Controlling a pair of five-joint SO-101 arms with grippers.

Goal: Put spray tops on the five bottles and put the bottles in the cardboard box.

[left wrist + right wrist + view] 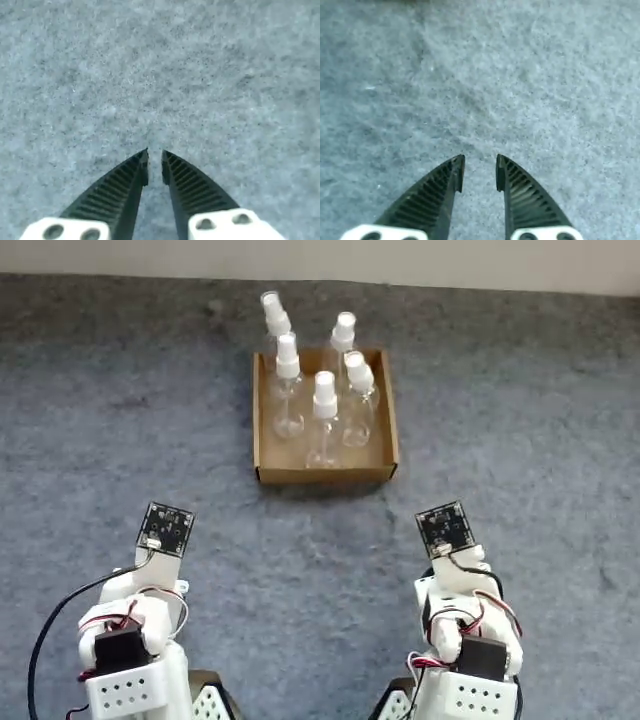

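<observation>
The cardboard box (265, 455) sits on the grey carpet at the back centre. Several clear bottles stand upright inside it, each with a white spray top, among them one at the front (324, 425), one on the left (288, 400) and one on the right (359, 405). Both arms rest folded at the near edge, well short of the box. My left gripper (155, 157) points down at bare carpet, fingers shut with nothing between them. My right gripper (480, 165) also hangs over bare carpet, its tips a narrow gap apart and holding nothing.
Grey carpet (120, 420) spreads to both sides of the box and between it and the arms. The left arm's camera board (165, 530) and the right arm's camera board (445, 525) face up near the front.
</observation>
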